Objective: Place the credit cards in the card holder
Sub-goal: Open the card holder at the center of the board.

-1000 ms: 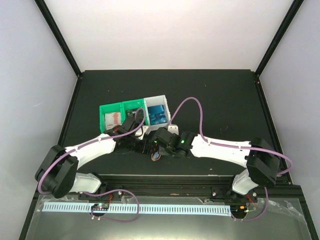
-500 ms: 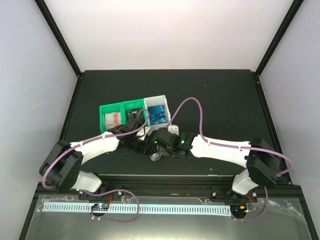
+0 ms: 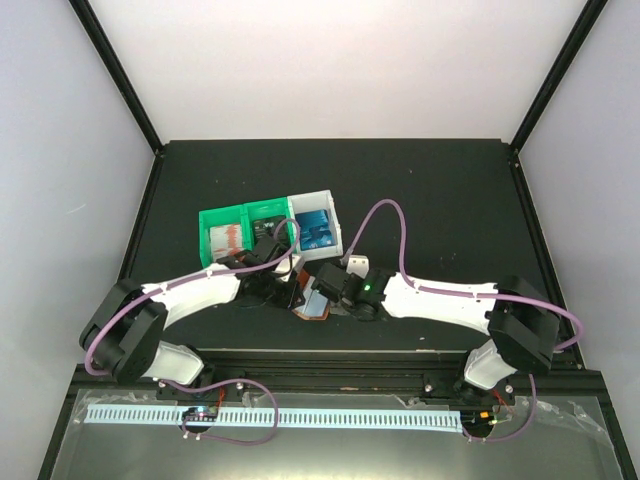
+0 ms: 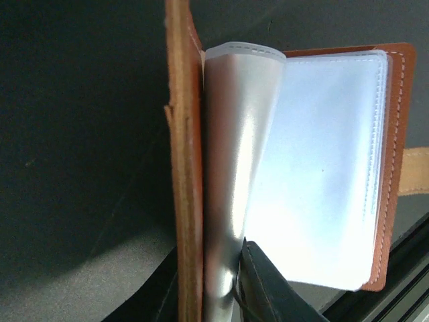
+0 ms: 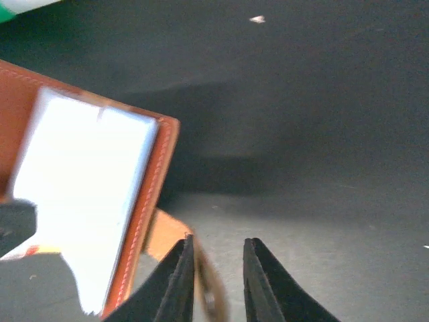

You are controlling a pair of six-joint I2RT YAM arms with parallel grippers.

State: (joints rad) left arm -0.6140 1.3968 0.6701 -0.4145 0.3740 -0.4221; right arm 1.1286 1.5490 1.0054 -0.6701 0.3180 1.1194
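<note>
The reddish-brown card holder [image 3: 312,303] lies open near the table's front edge, between both grippers. In the left wrist view its clear pockets [image 4: 322,168] fan out to the right. My left gripper [image 4: 208,282] is shut on the card holder's upright leather cover [image 4: 184,168] and one pocket sheet. My right gripper [image 5: 216,248] is open; the snap tab [image 5: 164,235] hangs loose and blurred along its left finger [image 5: 179,282]. Blue credit cards [image 3: 318,230] sit in the white bin, red-and-white ones [image 3: 225,238] in the green bin.
The green bin [image 3: 212,216] and the white bin [image 3: 335,222] stand side by side just behind the grippers. The black front rail [image 3: 330,357] runs close below the card holder. A cable [image 3: 372,208] loops over the right arm.
My left gripper has closed onto the card holder's cover. My right gripper has opened off the snap tab and drawn back slightly. The holder's pockets now show from above.
</note>
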